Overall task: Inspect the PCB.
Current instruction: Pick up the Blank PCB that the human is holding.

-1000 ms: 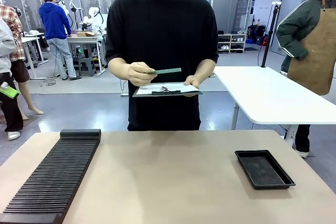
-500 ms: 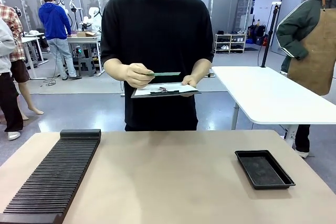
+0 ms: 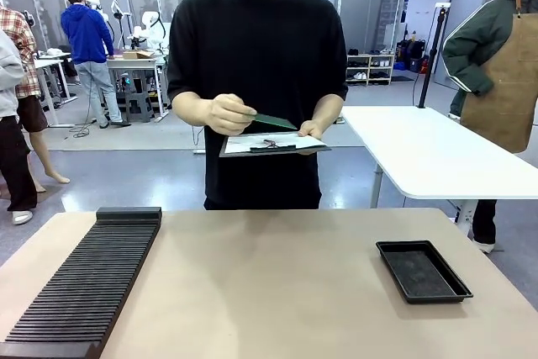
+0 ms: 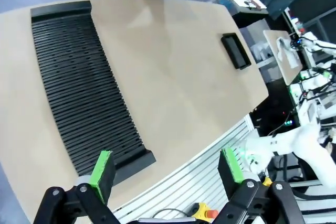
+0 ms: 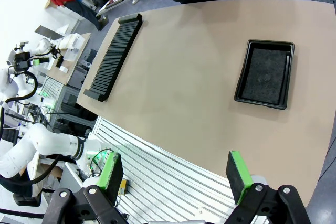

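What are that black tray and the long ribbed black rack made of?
The tray looks like matte black plastic: thin moulded rim, grainy foam-like floor. The rack seems matte black plastic too, judging by its even moulded slots; neither is certain.

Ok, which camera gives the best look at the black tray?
The right wrist view: it looks down on the black tray, showing the whole rim and the bare, grainy floor. The front view shows the tray at a low angle, foreshortened. The left wrist view shows the tray small and far off.
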`<state>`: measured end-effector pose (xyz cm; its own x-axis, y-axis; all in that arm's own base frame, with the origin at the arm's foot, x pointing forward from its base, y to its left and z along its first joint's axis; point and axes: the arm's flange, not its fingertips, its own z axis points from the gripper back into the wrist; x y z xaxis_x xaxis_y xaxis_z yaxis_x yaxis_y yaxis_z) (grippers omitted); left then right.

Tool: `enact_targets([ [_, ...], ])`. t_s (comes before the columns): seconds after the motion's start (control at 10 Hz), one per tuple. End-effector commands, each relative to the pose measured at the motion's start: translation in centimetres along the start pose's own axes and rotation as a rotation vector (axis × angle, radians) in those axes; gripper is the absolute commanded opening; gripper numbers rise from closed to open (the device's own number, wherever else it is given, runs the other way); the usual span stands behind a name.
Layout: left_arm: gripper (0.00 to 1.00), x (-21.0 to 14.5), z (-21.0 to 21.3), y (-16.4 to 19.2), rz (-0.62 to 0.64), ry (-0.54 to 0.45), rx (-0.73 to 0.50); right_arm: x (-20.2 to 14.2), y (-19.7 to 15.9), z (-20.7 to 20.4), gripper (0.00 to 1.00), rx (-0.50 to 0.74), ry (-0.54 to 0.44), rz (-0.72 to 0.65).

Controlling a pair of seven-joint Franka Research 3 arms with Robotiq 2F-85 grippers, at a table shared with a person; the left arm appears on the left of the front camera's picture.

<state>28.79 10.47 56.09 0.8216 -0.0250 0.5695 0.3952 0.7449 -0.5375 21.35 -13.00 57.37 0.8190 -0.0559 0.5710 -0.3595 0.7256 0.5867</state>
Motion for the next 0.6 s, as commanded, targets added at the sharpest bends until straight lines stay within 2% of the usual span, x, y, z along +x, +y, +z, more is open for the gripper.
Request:
enact_targets([
  [0.0, 1.00, 0.36, 0.15, 0.27, -0.002, -0.047, -0.043, -0.08, 0.12, 0.07, 1.00, 0.009, -0.007, 0.014],
  [0.1, 1.00, 0.00, 0.00, 0.00, 0.000, 0.000, 0.000, -0.08, 0.12, 0.07, 1.00, 0.009, -0.007, 0.014],
  [0.5, 1.00, 0.00, 0.00, 0.00, 0.000, 0.000, 0.000, -0.08, 0.12, 0.07, 1.00, 0.009, -0.007, 0.014],
])
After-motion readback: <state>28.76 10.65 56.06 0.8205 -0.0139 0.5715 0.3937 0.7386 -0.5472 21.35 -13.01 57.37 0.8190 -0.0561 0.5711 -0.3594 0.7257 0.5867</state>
